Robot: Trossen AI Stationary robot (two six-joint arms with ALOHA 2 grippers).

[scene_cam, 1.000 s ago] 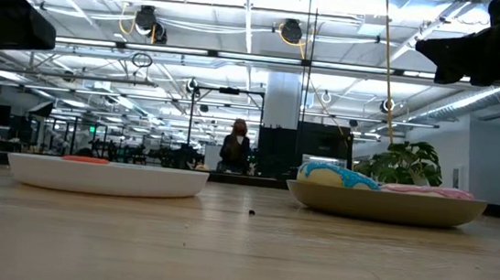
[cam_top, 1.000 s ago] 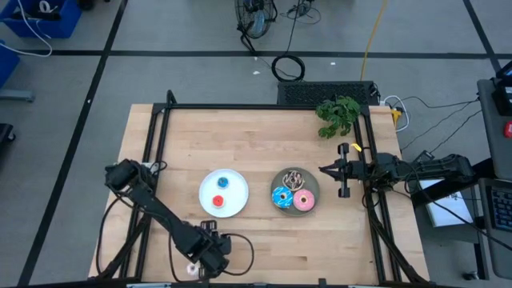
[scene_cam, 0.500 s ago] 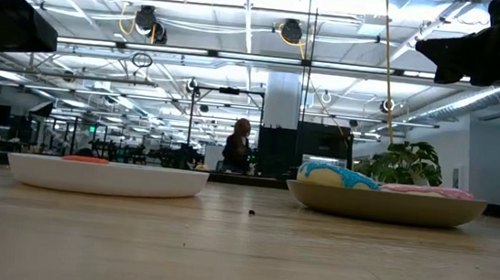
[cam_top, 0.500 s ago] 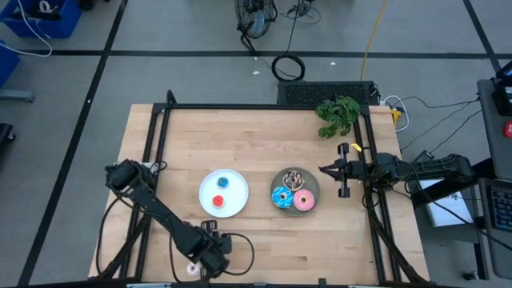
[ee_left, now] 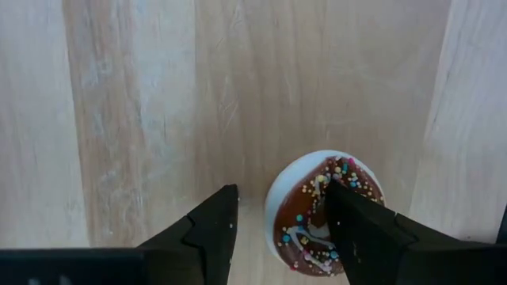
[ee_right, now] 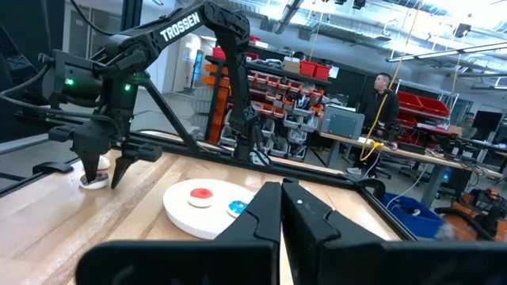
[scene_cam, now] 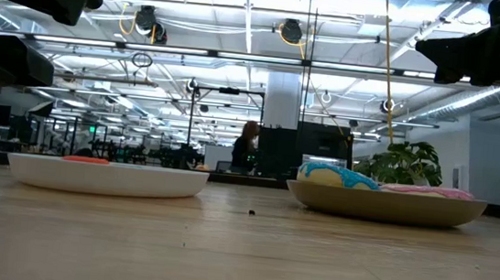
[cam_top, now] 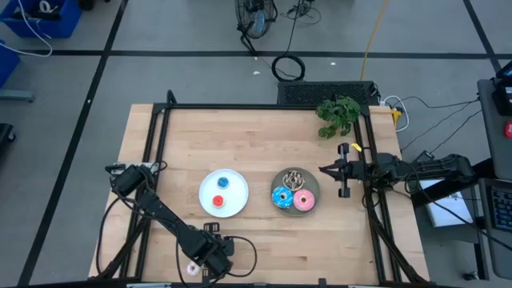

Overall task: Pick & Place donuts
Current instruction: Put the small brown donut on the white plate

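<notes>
The left end effector (ee_left: pixel 277 229) is open at the near edge of the desk (cam_top: pixel 264 132), with one finger (ee_left: pixel 360 229) partly covering a tiny brown donut (ee_left: pixel 317 218), which has white edge and sprinkles. The tiny blue donut (cam_top: pixel 223 182) and tiny red donut (cam_top: pixel 218 200) lie on the white plate (cam_top: pixel 236 204), and the pink donut (cam_top: pixel 304 200), blue drizzled donut (cam_top: pixel 282 197) and brown drizzled donut (cam_top: pixel 293 177) are on the grey plate (cam_top: pixel 314 185). The right end effector (cam_top: pixel 323 169) is closed, just beside the grey plate

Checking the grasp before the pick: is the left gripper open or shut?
Open. The left gripper shows a gap between its fingers, with the tiny brown donut partly under one finger.
</notes>
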